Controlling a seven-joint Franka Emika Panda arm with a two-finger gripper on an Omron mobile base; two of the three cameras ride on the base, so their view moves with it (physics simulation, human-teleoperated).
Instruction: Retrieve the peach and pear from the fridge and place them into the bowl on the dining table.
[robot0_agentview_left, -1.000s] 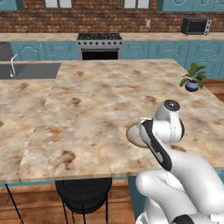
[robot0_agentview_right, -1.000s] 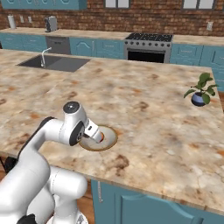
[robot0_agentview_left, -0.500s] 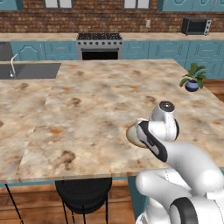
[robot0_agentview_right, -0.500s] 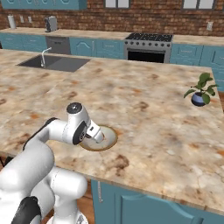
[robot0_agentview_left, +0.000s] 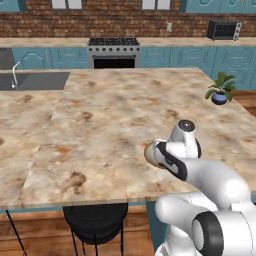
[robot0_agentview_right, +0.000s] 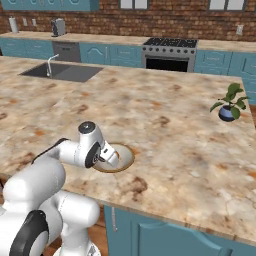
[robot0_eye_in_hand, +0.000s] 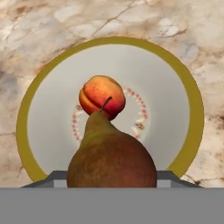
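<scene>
Closest to the hand camera, the pear (robot0_eye_in_hand: 111, 157) fills the low middle, brown-tan, its stem pointing up toward the peach; the pincer (robot0_eye_in_hand: 111, 177) is clamped on it, its dark tips just peeking out at either side of the fruit's base. Just beyond the stem, the peach (robot0_eye_in_hand: 102, 96) lies inside the bowl (robot0_eye_in_hand: 189, 105), a little off the centre of the pale inside (orange-red here, with a clear crease). The bowl's gold rim rings both fruits, and the pear hangs over the bowl's near half. From the right base view the bowl (robot0_agentview_right: 126, 158) sits on the table (robot0_agentview_right: 165, 125) close to the near edge, with the white arm's wrist bent down over its left side. Farther across the marbled top stands a small potted plant (robot0_agentview_right: 229, 104), well apart from the bowl. A sink (robot0_agentview_right: 61, 72) is set into the far left of the table
</scene>
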